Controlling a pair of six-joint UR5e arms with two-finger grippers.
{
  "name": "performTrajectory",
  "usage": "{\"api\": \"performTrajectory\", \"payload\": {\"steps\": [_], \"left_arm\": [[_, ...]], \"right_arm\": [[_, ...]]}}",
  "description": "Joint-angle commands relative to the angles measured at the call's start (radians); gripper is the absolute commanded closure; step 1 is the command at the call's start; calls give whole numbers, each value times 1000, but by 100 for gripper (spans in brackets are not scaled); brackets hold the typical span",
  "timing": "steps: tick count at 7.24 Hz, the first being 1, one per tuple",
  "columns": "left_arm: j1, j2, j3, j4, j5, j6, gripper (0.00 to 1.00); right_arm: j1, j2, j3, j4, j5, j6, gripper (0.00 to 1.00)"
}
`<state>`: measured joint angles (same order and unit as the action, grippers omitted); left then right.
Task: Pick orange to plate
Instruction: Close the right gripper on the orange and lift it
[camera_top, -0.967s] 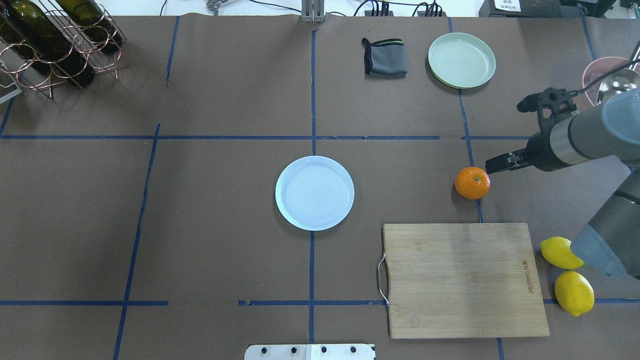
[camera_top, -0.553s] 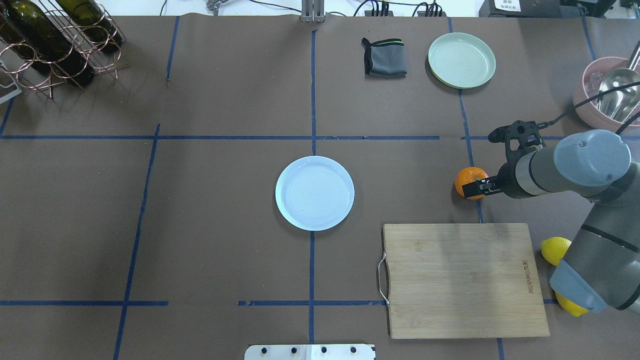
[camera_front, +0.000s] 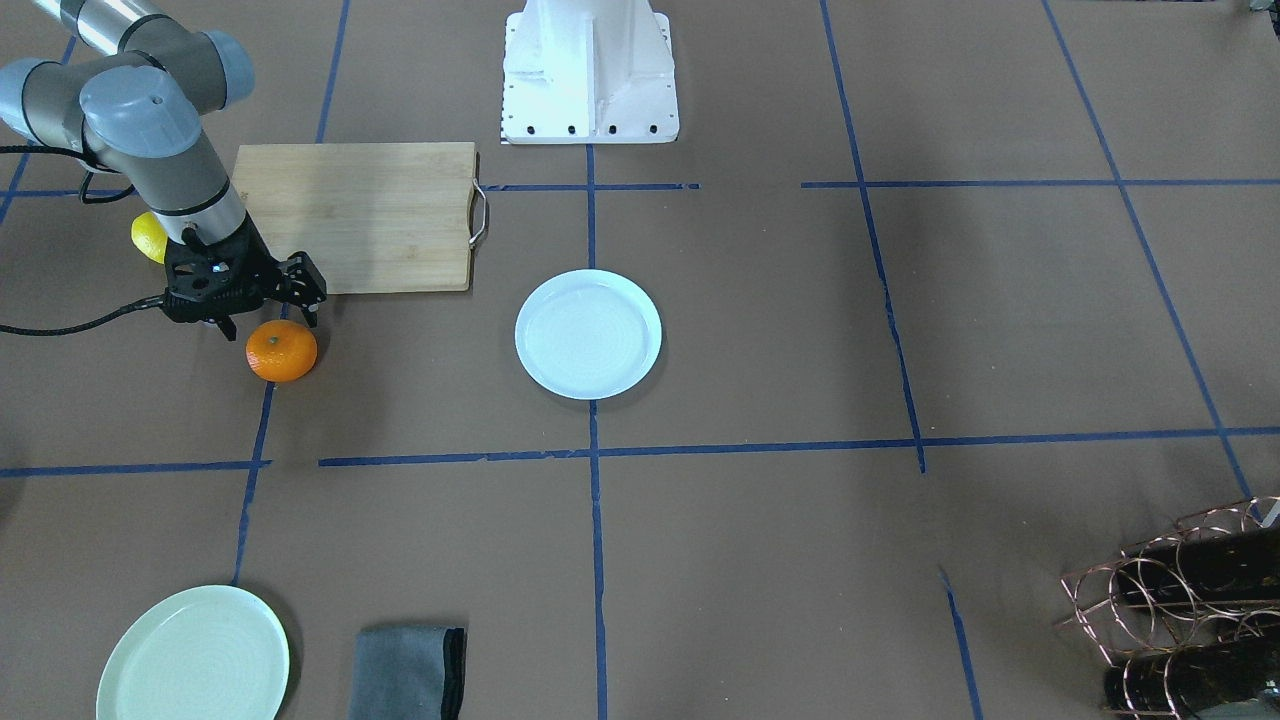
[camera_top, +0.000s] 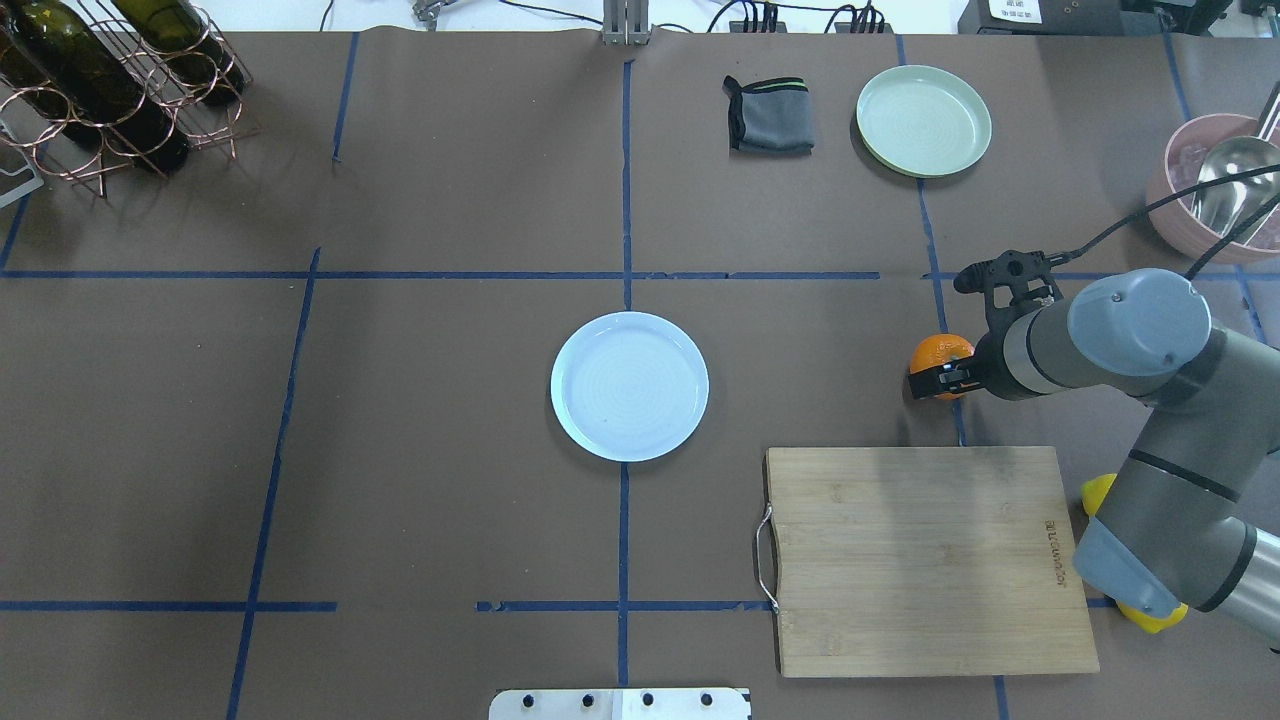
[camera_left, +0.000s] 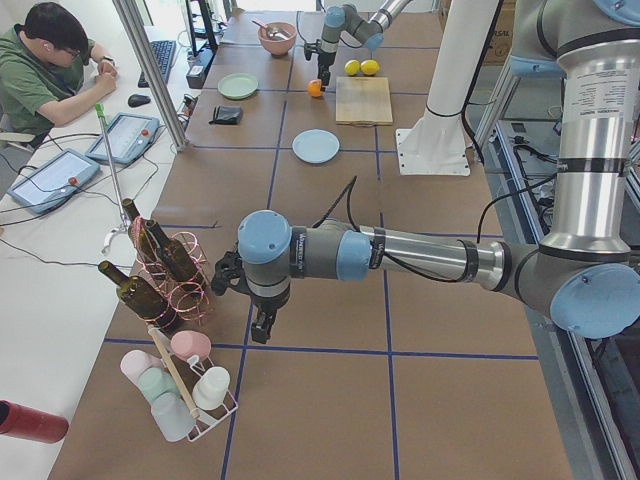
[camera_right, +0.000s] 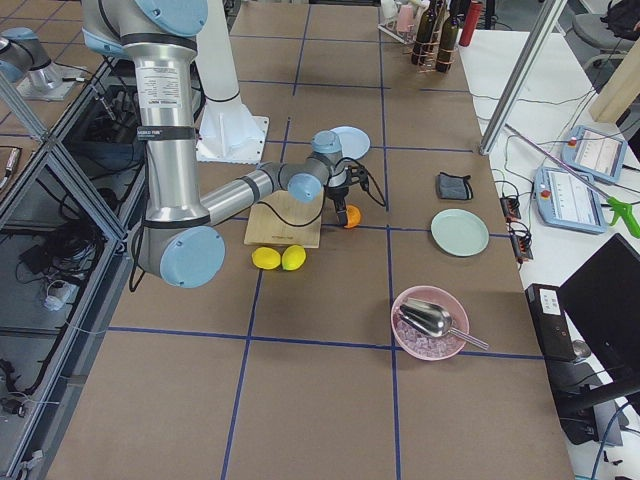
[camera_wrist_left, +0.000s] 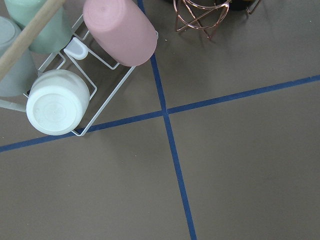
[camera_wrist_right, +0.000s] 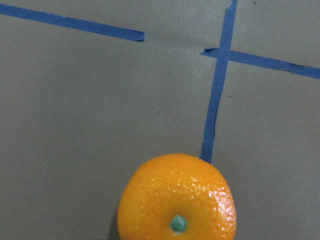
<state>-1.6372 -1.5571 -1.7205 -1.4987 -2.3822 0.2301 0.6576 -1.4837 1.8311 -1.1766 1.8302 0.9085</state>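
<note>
The orange (camera_front: 281, 351) rests on the brown table near a blue tape line, just off the cutting board's corner. My right gripper (camera_front: 270, 320) hangs open directly over it, fingers spread to either side and not touching the fruit. In the overhead view the right gripper (camera_top: 945, 378) covers part of the orange (camera_top: 928, 350). The right wrist view looks straight down on the orange (camera_wrist_right: 177, 197) with its green stem. The pale blue-white plate (camera_top: 629, 386) sits empty at the table's middle. My left gripper (camera_left: 257, 328) hovers by the bottle rack; I cannot tell whether it is open or closed.
A wooden cutting board (camera_top: 930, 560) lies near the orange, with two lemons (camera_top: 1098, 492) beyond it under my right arm. A mint-green plate (camera_top: 923, 120), grey cloth (camera_top: 770, 115), pink bowl with scoop (camera_top: 1215, 190) and bottle rack (camera_top: 110, 80) line the far edge.
My right gripper swung in from the right and came over the orange, now covering part of it in the overhead view. The orange and the plate have not moved.
</note>
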Motion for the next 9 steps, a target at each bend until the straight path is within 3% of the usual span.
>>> {"api": "performTrajectory", "payload": {"steps": [1, 5, 6, 7, 8, 9], "left_arm": [[0, 0, -1, 0, 1, 0, 0], [0, 0, -2, -2, 0, 0, 0], [0, 0, -2, -2, 0, 0, 0], [0, 0, -2, -2, 1, 0, 0], [0, 0, -2, 0, 0, 0, 0], [-1, 0, -2, -2, 1, 0, 0]], "right_arm": [[-1, 22, -15, 0, -2, 0, 1], [-1, 28, -36, 0, -35, -2, 4], [-1, 29, -36, 0, -42, 0, 10], [-1, 29, -36, 0, -42, 3, 48], [2, 54, -36, -6, -42, 7, 94], [5, 78, -27, -9, -40, 10, 100]]}}
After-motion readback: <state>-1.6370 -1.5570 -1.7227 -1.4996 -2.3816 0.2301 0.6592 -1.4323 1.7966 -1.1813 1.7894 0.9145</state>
